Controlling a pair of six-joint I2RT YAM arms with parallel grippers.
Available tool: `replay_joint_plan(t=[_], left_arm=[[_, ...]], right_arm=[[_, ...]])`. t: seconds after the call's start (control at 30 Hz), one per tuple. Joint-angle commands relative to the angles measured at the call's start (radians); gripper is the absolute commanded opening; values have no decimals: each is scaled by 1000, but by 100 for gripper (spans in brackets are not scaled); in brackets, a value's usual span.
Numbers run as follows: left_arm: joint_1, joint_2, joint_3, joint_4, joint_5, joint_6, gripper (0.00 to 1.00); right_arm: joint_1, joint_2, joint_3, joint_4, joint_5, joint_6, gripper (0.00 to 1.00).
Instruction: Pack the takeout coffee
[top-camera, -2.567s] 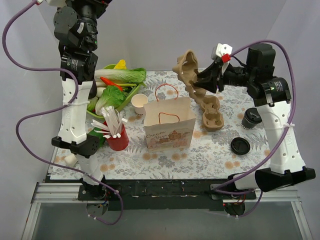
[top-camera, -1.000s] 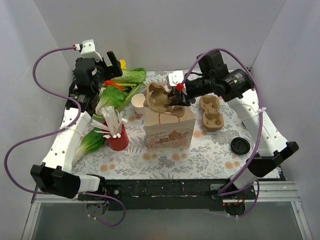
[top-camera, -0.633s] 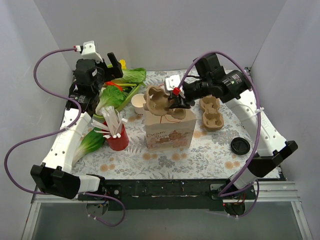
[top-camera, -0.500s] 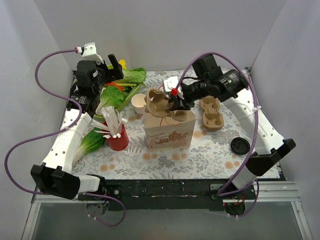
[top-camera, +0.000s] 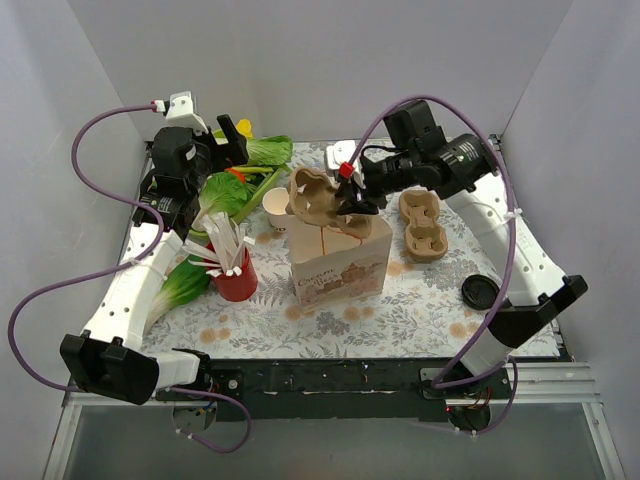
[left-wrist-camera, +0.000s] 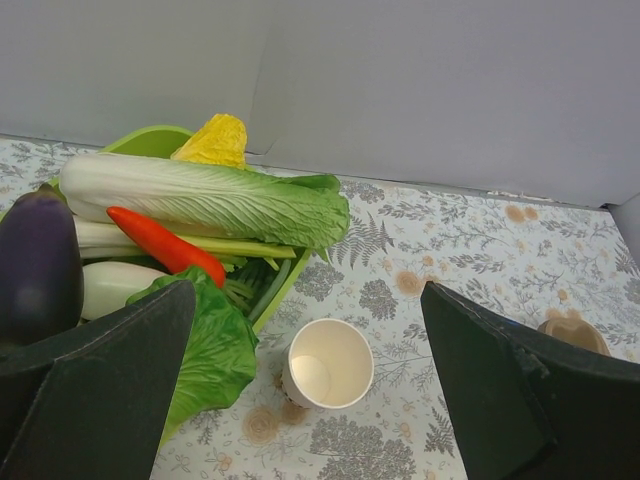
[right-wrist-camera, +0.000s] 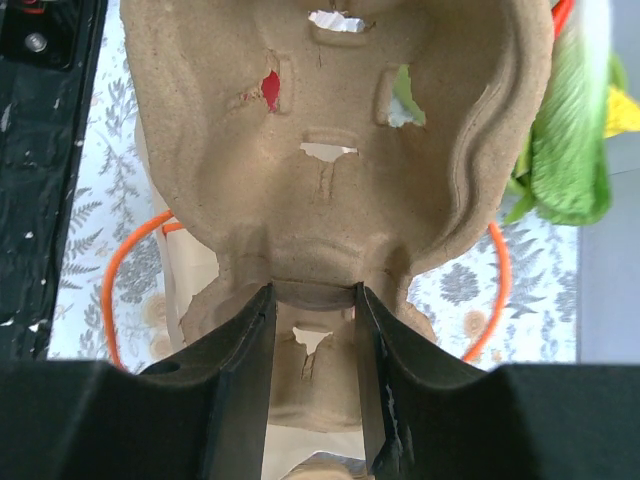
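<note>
Currently, right end effector (right-wrist-camera: 312, 298) pinches the cardboard carrier (right-wrist-camera: 330, 150) over the paper bag (top-camera: 340, 265); left end effector (left-wrist-camera: 307, 300) gapes wide.

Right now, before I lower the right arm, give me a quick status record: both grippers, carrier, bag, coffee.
right gripper: shut on the cardboard carrier, tilted at the bag mouth; how far in, cannot tell
left gripper: open, empty, high above the vegetable tray
paper bag: upright, mid-table
second carrier: flat on the table, right of the bag
loose black lid: on the table, near right
takeout coffee: not visible in any view
</note>
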Motion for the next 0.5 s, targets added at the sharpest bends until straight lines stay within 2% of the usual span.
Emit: replay_joint_plan(t=[0.0,0.47], left_arm=[[7,-47,-16,9,14,-8,98],[7,-54,-30,5,33,-10,98]], right_arm=[[0,-77,-19,93,-8,37,1],[0,-31,-58,84,35,32,1]])
